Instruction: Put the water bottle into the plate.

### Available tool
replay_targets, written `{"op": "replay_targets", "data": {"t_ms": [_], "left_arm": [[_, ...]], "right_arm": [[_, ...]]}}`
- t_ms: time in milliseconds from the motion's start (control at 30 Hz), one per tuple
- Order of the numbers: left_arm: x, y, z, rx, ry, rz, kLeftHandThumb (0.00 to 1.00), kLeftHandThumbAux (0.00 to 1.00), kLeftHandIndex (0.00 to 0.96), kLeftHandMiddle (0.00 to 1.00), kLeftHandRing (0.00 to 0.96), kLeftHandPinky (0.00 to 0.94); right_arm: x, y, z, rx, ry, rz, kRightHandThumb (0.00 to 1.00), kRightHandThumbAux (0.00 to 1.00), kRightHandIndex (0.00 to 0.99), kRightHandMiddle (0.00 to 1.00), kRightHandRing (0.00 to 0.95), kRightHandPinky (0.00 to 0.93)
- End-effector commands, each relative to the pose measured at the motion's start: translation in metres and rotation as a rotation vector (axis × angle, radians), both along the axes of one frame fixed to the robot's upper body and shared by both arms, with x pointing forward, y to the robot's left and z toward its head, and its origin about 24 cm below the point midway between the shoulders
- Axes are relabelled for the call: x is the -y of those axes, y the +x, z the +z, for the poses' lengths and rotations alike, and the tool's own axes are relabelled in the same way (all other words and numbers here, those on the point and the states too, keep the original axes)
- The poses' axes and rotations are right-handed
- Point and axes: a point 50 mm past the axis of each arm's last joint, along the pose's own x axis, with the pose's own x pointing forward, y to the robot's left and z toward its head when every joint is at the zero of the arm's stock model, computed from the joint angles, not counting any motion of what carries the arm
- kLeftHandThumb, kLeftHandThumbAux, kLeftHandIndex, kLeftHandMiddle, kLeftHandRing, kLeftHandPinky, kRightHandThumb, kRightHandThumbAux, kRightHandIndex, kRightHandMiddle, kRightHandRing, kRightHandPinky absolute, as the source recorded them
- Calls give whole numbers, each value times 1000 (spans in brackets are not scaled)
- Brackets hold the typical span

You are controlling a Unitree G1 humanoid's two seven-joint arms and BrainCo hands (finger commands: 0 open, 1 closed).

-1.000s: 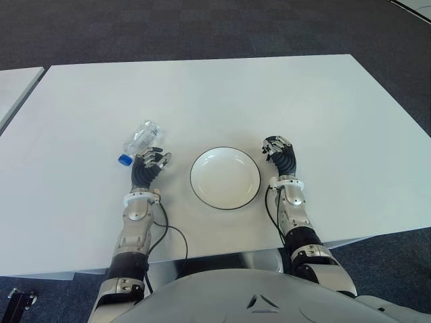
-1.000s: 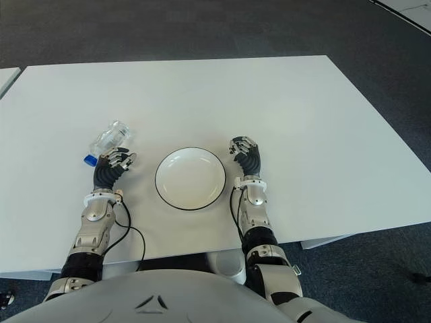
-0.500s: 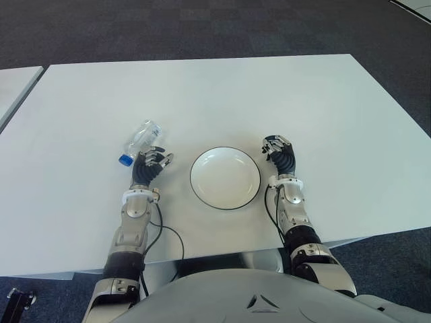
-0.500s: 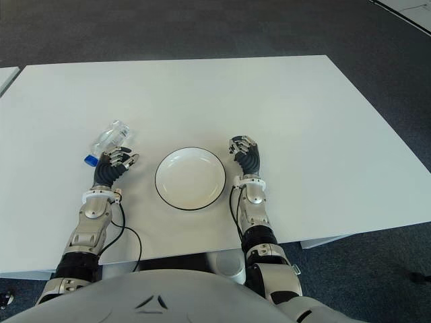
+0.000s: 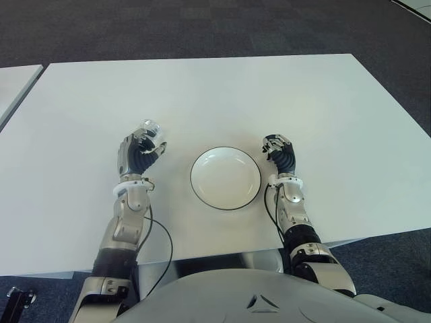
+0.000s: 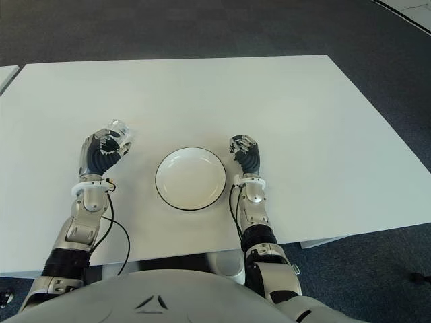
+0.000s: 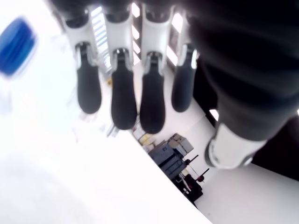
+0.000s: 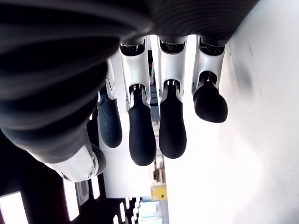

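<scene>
Over the water bottle [image 5: 149,129], left hand [image 5: 138,152] (fingers curled).

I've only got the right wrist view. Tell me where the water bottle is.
Observer: The water bottle is left of the plate. The left hand is over it, and only its clear end shows past the hand.
Operator: Say what's in the plate.
Observer: Nothing. It sits bare on the white table, between the two hands.
Operator: Now place my right hand for me.
Observer: The right hand shows just right of the plate's rim, curled and holding nothing.
</scene>
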Motion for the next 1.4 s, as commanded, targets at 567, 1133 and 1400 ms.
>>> {"op": "replay_targets", "data": {"t_ms": [567, 1133, 1400], "left_arm": [[-11, 16, 22, 212, 579, 83, 546, 618, 199, 211, 176, 131], [-20, 36, 21, 146, 703, 160, 498, 200, 0, 0, 0, 0], [-38, 54, -2, -70, 694, 123, 490, 140, 0, 0, 0, 0]], "right_arm": [[-1, -26, -38, -222, 25, -3, 704, 726, 440, 804, 787, 791], [-1, -26, -38, -238, 20, -8, 704, 726, 439, 796, 783, 795], [0, -26, -39, -243, 21, -16, 704, 725, 440, 798, 785, 794]]}}
